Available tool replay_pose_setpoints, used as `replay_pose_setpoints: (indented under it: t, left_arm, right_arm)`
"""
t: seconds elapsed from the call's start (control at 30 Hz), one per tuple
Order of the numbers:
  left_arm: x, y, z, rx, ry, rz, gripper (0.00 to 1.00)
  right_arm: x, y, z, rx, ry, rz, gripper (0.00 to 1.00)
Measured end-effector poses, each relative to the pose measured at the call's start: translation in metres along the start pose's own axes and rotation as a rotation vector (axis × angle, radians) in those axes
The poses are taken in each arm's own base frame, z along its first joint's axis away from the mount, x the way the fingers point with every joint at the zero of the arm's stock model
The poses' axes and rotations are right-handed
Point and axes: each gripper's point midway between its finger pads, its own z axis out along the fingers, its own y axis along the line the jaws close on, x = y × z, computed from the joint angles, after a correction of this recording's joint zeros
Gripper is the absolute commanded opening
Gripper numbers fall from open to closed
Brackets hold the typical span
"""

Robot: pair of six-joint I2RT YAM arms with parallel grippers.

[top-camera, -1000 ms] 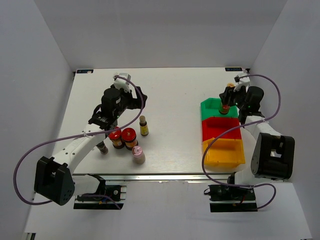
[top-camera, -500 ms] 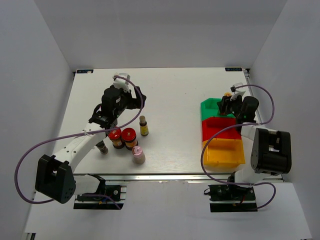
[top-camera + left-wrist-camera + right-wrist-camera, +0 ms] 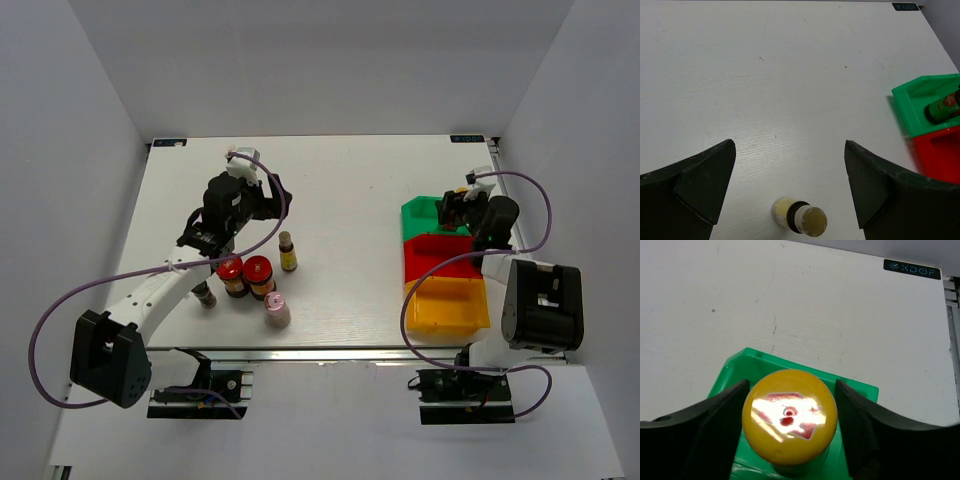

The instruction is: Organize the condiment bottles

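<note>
My right gripper [image 3: 455,205] is opening around the yellow cap [image 3: 789,416] of the dark sauce bottle, which stands upright inside the green bin [image 3: 418,218]. The bottle also shows in the left wrist view [image 3: 943,107]. My left gripper [image 3: 268,196] is open and empty above the table, with the yellow-labelled brown bottle [image 3: 288,251] standing below and between its fingers [image 3: 801,218]. Two red-lidded jars [image 3: 231,272] [image 3: 258,270], the pink-capped pale bottle [image 3: 276,308] and the thin dark bottle [image 3: 205,296] stand grouped at the front left.
The green bin [image 3: 740,370], a red bin [image 3: 442,258] and a yellow bin [image 3: 450,306] stand in a row at the right, back to front. The left arm's purple cable loops over the jars. White walls enclose the table.
My right gripper has moved down and slightly forward, lowering the yellow-capped bottle into the green bin. The left arm has barely moved.
</note>
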Motion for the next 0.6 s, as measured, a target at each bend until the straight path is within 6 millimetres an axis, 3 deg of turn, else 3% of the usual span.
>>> replay_pose_setpoints:
  t: [0.07, 0.1, 0.3, 0.4, 0.53, 0.6]
  left_arm:
    - [0.001, 0.0, 0.0, -0.002, 0.004, -0.001, 0.98]
    - [0.001, 0.0, -0.001, -0.002, 0.005, -0.002, 0.98]
    - [0.002, 0.001, -0.003, -0.008, 0.012, -0.007, 0.98]
    - [0.005, 0.006, -0.006, -0.037, 0.024, -0.016, 0.98]
    - [0.014, 0.023, -0.012, -0.14, 0.061, -0.061, 0.98]
    - [0.017, 0.035, -0.014, -0.201, 0.073, -0.091, 0.98]
  right_arm:
    - [-0.008, 0.0, -0.002, 0.001, -0.019, -0.002, 0.81]
    - [-0.012, 0.0, -0.002, 0.0, -0.028, -0.005, 0.89]
    - [-0.04, -0.001, -0.008, 0.01, -0.069, -0.015, 0.89]
    - [-0.064, -0.004, -0.012, 0.019, -0.085, -0.027, 0.89]
    - [-0.124, 0.001, -0.011, -0.005, -0.109, -0.053, 0.89]
    - [-0.162, 0.021, -0.012, -0.039, -0.152, -0.091, 0.89]
